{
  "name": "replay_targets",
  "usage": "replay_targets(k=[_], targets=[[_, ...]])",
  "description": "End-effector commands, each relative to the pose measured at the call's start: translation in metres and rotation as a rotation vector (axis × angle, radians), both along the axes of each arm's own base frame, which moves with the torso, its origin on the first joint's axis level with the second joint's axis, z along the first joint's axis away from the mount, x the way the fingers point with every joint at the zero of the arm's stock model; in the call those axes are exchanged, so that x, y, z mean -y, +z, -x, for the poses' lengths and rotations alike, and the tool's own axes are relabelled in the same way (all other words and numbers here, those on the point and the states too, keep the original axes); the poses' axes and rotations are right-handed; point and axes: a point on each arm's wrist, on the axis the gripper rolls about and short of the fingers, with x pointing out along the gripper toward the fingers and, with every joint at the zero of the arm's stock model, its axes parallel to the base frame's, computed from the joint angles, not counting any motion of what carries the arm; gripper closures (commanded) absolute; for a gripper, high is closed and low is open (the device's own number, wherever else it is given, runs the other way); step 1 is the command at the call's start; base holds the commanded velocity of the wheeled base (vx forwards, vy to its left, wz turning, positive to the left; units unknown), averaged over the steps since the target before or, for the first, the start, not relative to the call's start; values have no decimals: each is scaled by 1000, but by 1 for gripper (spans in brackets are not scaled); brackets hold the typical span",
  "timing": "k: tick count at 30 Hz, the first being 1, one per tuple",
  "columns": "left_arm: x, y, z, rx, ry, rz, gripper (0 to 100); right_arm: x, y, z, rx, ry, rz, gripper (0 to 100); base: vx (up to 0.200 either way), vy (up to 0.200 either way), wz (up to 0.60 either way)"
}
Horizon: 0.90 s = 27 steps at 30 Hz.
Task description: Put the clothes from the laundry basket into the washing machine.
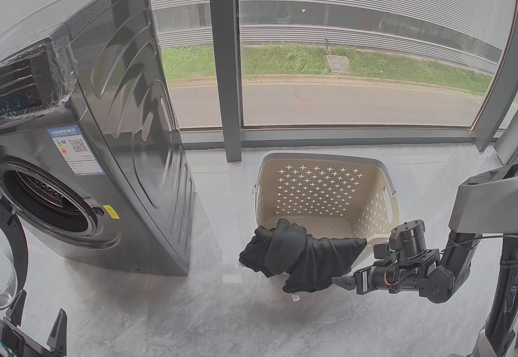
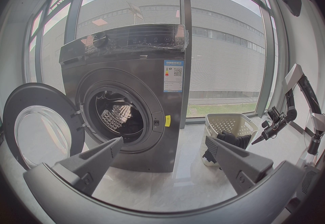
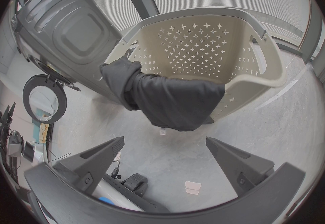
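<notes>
1. Head view: the washing machine (image 1: 124, 120) is a dark grey metal box with a ribbed side panel. Clear plastic film is crumpled over its control strip, and its round drum mouth is open. To the right of it, by the window (image 1: 350, 50), stands the laundry basket (image 1: 324, 157), cream plastic with a grey rim and walls pierced by small star-shaped holes. A dark, soft garment (image 1: 302, 258) is draped in folds over the basket's near rim, partly hanging outside above the glossy pale stone floor (image 1: 216, 309). The right gripper (image 1: 340, 282) sits low, just beside the garment's right edge and pointing at it. The left gripper (image 1: 39, 317) is at the lower left, in front of the machine and well apart from the garment.

2. Left wrist view: the left claw's two wedge-shaped grey fingers are spread wide and hold nothing. Beyond them the round glass-centred door (image 2: 40, 123) is swung open, showing the perforated steel drum. The basket and garment are off to the side, far from this claw.

3. Right wrist view: the right claw's fingers are also wide apart and empty. The garment hangs over the rim directly ahead, near the fingertips but with bare floor between. A small white slip (image 3: 193, 187) lies on the floor.
</notes>
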Motion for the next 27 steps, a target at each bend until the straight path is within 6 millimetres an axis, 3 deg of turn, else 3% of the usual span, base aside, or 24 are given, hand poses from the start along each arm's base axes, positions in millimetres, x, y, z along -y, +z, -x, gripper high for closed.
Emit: replay_targets(k=[1,27], targets=[[0,-5,0,0,0,0,0,3,-7,-3,-14,-17,10,0,0,0,0],[0,-5,0,0,0,0,0,-6,-26,-29,-11,-20,10,0,0,0,0]])
